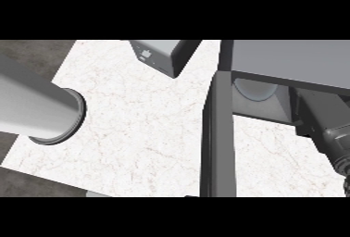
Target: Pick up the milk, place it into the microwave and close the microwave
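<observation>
**A:** Where's the milk?
**B:** I take the pale boxy carton [156, 54] for it. It sits on the counter [137, 129], far forward and left of my right hand [346, 178], outside the microwave [294, 60].
**A:** Holding anything?
**B:** I can't tell, since only a dark sliver of that hand shows. My left hand is out of sight; so is the forearm.
**A:** Approach?
**B:** Go round the open door [220, 139], then grasp the carton by its sides and keep it upright.
**A:** Inside?
**B:** Only a round turntable [254, 89], and no milk.

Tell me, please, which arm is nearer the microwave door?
Right. The right arm is just right of the door; the left arm is out of view.
</observation>
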